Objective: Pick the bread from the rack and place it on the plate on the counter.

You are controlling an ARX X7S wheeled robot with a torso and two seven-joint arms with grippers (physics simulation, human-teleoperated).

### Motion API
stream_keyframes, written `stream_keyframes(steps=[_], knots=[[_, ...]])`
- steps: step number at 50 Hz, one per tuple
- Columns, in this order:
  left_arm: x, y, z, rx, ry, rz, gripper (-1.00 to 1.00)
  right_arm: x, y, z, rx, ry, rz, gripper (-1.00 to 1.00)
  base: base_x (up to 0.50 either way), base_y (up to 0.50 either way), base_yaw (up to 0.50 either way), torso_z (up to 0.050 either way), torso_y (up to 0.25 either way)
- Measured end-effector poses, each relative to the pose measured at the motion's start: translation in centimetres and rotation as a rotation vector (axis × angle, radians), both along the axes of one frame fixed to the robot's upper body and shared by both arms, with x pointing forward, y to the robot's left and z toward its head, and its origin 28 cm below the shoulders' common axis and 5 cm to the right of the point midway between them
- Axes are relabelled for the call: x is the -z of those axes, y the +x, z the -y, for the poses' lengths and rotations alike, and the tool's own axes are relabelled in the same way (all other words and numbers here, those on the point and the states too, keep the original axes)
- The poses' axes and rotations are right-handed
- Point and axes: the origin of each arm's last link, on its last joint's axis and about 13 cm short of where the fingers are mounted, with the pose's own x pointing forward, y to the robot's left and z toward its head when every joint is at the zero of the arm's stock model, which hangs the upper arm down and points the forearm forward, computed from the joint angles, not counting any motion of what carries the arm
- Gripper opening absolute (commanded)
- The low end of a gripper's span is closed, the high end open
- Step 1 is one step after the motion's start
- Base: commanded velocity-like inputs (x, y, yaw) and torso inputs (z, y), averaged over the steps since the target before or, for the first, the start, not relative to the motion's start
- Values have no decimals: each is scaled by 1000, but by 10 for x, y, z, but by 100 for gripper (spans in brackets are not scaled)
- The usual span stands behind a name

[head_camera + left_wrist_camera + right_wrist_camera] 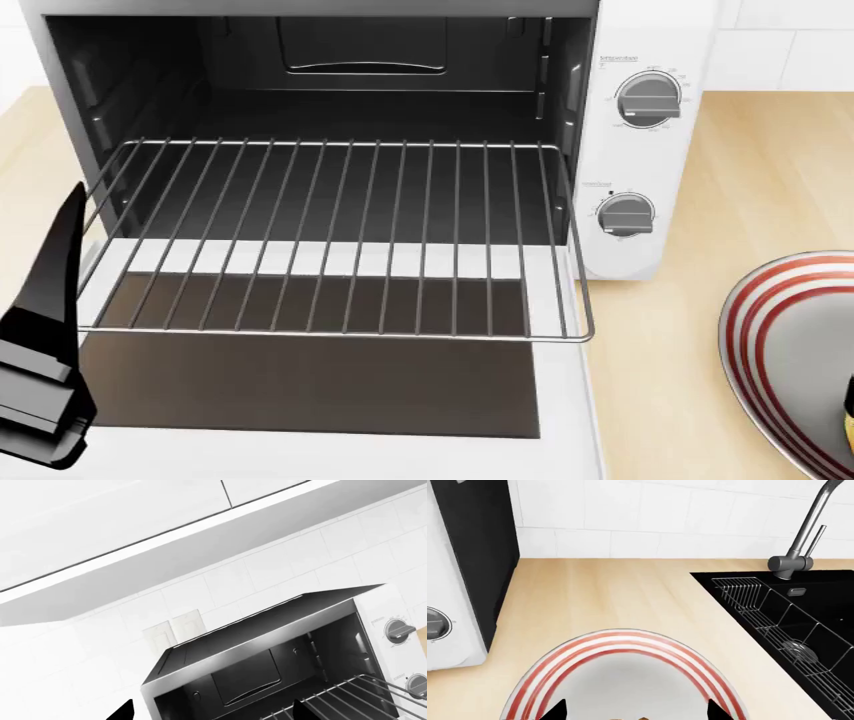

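The rack (334,235) juts bare from the oven (641,150). The right hand (635,714), fingers wide, hovers over the plate (627,645) on the desk (607,595). Left hand's (210,715) fingers also spread.

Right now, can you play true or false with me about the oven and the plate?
1. The rack has nothing on it. True.
2. The oven is shut. False: it is open, with the rack pulled partway out.
3. The plate has red rings. True.
4. The plate sits inside the oven. False: it is on the counter, beside the oven.
5. The oven has two knobs. True.
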Motion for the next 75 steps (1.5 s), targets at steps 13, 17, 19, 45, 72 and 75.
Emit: stream_keyframes(steps=[13,17,19,45,72,75], knots=[[0,-1,0,0,-3,2,100,-27,-10,-16,-47,-57,99,100,0,0,0,0,0],[0,-1,-1,-1,-5,2,100,-35,-15,-21,-63,-76,126,100,0,0,0,0,0],[1,-1,-1,-1,-6,2,100,-38,-17,-24,-71,-85,139,100,0,0,0,0,0],[2,-2,-2,0,-17,3,100,-56,-50,-48,-146,-177,264,100,0,0,0,0,0],[3,-3,-2,0,-19,4,100,-73,-73,-74,-248,-274,347,100,0,0,0,0,0],[3,-3,-3,0,-19,4,100,-76,-75,-77,-261,-284,353,100,0,0,0,0,0]])
